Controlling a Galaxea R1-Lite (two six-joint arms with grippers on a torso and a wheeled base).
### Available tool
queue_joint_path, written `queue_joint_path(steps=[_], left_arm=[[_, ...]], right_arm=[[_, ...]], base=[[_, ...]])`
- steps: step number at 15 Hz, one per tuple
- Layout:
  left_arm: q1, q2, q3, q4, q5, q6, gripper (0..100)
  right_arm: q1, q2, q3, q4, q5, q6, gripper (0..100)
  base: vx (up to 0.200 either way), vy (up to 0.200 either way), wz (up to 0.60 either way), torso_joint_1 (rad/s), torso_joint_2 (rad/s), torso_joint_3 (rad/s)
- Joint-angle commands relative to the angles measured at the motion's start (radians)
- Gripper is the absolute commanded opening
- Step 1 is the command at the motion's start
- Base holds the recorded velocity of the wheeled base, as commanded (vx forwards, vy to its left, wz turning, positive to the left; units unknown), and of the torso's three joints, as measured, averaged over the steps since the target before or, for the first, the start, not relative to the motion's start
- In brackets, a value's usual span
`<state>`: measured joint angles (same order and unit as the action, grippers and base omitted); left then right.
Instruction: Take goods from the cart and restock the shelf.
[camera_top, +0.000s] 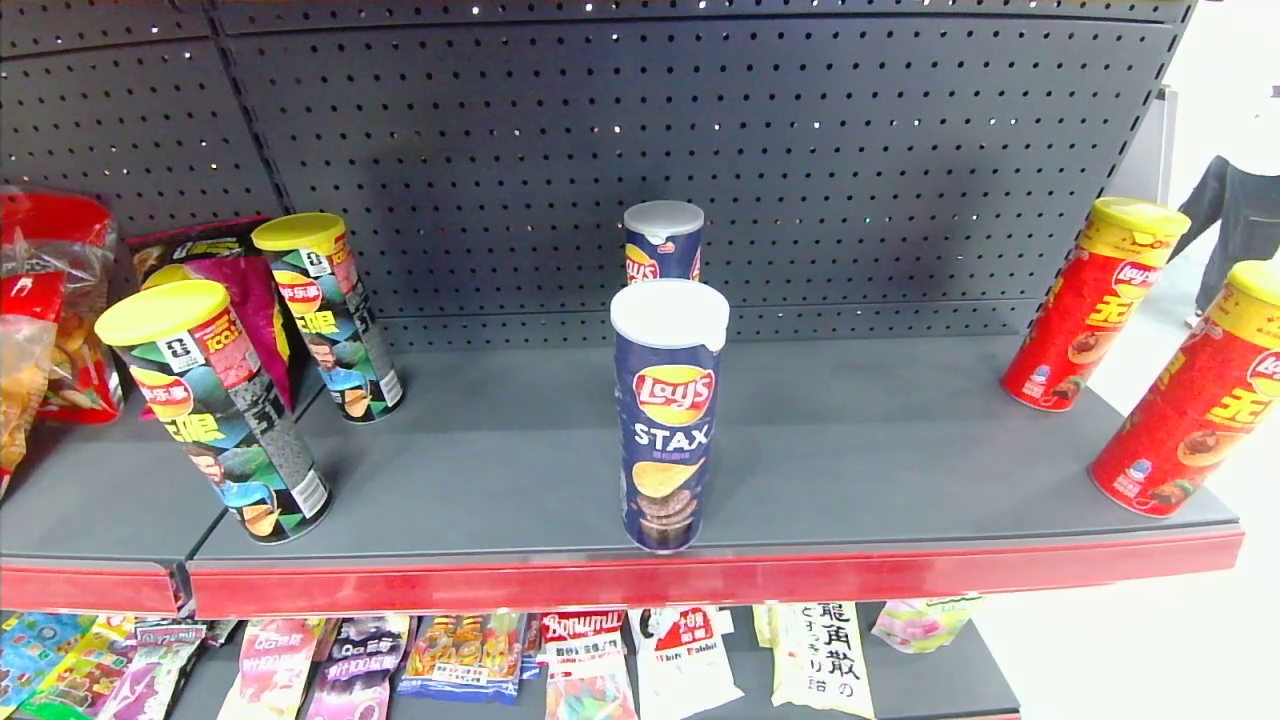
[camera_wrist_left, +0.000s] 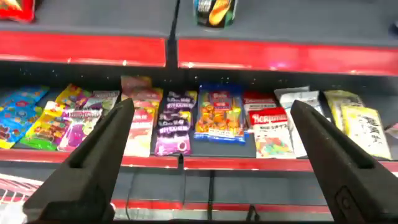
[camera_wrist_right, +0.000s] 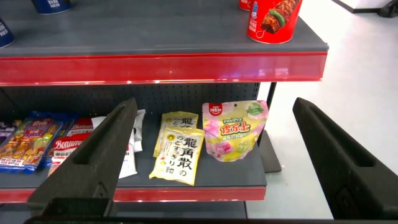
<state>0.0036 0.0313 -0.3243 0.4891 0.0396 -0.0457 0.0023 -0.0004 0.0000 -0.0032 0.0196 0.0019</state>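
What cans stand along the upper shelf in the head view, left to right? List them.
near green can → far green can → front blue can, with another blue can behind it → far red can → near red can

1. Bright, even light throughout.
2. Soft, wide shadow on the back panel (camera_top: 480, 200).
3. Washed-out white on the floor (camera_top: 1150, 650) at right.
4. Outward lean of the red can (camera_top: 1180, 400) from lens distortion at the edge.

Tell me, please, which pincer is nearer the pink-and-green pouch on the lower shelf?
Right. The right pincer faces the pouch directly; the left pincer is farther left, before the blue snack bag.
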Motion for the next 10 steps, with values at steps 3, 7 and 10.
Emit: queue_joint_path(steps=[3, 7, 10], left_arm=[[0.001, -0.031, 0.146, -0.178, 0.14, 0.058, 100], [0.001, -0.028, 0.148, -0.207, 0.14, 0.103, 100], [0.001, -0.031, 0.154, -0.311, -0.023, 0.119, 100]], right_arm=[[0.001, 0.0, -0.002, 0.0, 0.0, 0.001, 100], [0.001, 0.0, 0.0, -0.001, 0.0, 0.001, 100], [0.001, 0.0, 0.0, 0.0, 0.0, 0.001, 100]], base=[[0.0, 0.0, 0.0, 0.0, 0.0, 0.0], [0.0, 0.0, 0.0, 0.0, 0.0, 0.0], [0.0, 0.0, 0.0, 0.0, 0.0, 0.0]])
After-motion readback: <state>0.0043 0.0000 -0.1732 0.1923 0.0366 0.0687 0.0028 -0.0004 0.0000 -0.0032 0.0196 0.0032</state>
